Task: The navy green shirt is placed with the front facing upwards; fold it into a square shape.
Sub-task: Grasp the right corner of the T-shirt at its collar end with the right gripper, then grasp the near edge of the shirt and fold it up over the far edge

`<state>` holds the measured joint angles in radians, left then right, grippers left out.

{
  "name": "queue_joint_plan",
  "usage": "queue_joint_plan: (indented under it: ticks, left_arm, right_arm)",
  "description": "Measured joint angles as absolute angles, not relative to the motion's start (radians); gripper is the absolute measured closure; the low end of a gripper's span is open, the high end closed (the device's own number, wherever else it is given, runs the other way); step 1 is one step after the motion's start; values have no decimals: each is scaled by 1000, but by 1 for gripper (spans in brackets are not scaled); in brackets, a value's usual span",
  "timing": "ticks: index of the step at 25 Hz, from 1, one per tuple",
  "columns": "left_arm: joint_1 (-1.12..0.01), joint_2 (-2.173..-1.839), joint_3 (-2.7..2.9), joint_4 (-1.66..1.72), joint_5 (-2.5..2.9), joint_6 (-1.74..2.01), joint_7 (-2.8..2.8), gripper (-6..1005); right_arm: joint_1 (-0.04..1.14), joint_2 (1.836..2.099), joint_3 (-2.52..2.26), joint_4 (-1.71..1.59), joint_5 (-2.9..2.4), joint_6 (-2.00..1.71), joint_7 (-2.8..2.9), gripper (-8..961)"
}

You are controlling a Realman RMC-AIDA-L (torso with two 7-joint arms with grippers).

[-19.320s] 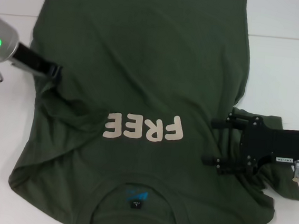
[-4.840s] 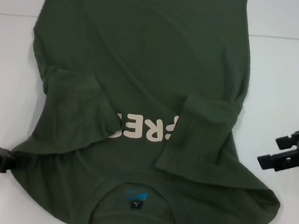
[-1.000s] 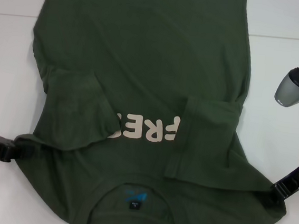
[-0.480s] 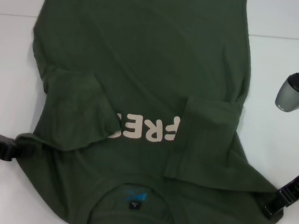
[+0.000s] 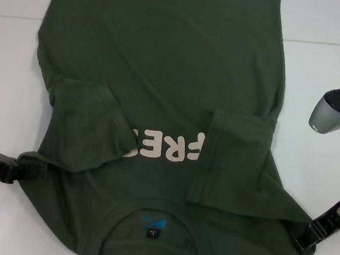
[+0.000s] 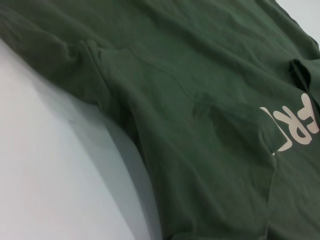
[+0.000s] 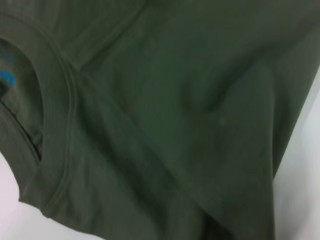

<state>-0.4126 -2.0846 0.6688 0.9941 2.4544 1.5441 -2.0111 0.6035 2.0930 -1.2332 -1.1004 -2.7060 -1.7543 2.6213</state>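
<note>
Right claw (image 5: 305, 242) is down at the shirt's (image 5: 164, 60) near right shoulder corner, left claw (image 5: 10, 171) at the near left shoulder edge. Both touch the fabric, and the left is pinched shut on it, but can't tell if the right is. The shirt lies front up on the white counter (image 5: 325, 76), collar (image 5: 155, 222) nearest, both sleeves folded inward over the chest, partly covering the cream lettering (image 5: 167, 145). The hem runs off the far end.
</note>
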Motion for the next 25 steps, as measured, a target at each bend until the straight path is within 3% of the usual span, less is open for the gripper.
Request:
queue_joint_plan:
  ticks: [4, 9, 15, 25]
  left_arm:
    - [-413, -2085, 669, 994, 2455, 1545, -2011, 961]
    - [-413, -2085, 669, 994, 2454, 1546, -2010, 962]
    - [-411, -2085, 669, 990, 2454, 1546, -2007, 962]
    - [-418, -2078, 664, 966, 2451, 1526, -2002, 961]
  right_arm:
    - [595, 2092, -1236, -1102, -2707, -1757, 2626, 398]
    - [590, 2091, -1236, -1104, -2707, -1765, 2627, 658]
    - [584, 2088, -1235, -1114, -2707, -1768, 2628, 889]
    - [557, 2086, -1198, -1233, -2718, -1791, 2601, 936]
